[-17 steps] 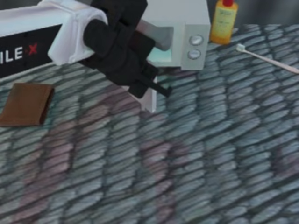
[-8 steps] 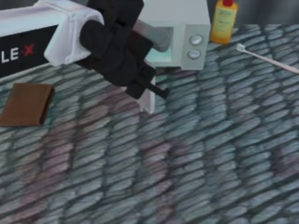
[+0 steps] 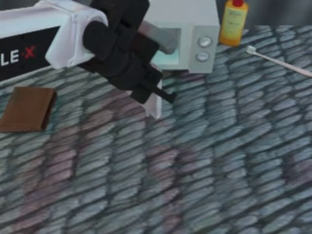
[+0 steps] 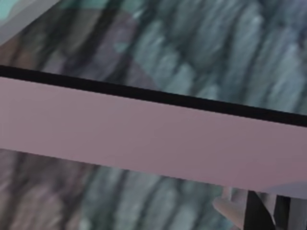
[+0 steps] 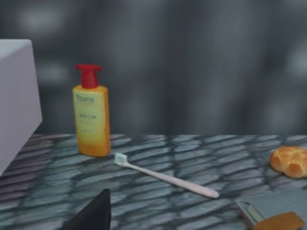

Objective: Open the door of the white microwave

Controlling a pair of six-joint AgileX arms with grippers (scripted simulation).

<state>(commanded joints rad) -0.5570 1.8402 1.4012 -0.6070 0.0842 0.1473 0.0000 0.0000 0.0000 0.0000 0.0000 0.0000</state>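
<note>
The white microwave (image 3: 197, 22) stands at the table's back centre, its two grey knobs (image 3: 204, 48) facing the front and its pale teal interior (image 3: 170, 59) showing. Its door (image 3: 156, 105) is swung out toward the front, seen edge-on below the arm. In the left wrist view the door's top edge (image 4: 144, 139) crosses the frame as a pale band. My left gripper (image 3: 158, 92) is at the door's free edge, shut on the door. My right arm is parked outside the top view; one black fingertip (image 5: 98, 211) shows, off to the side with nothing against it.
A yellow bottle with a red cap (image 3: 233, 22) stands right of the microwave, a white toothbrush (image 3: 278, 61) lies beyond it. A brown book (image 3: 28, 108) lies at the left. The right wrist view also shows a bread roll (image 5: 289, 160) and a brown-handled tool (image 5: 268, 218).
My left arm has shifted slightly to the left, the door's free edge following a little with it. Nothing else has moved.
</note>
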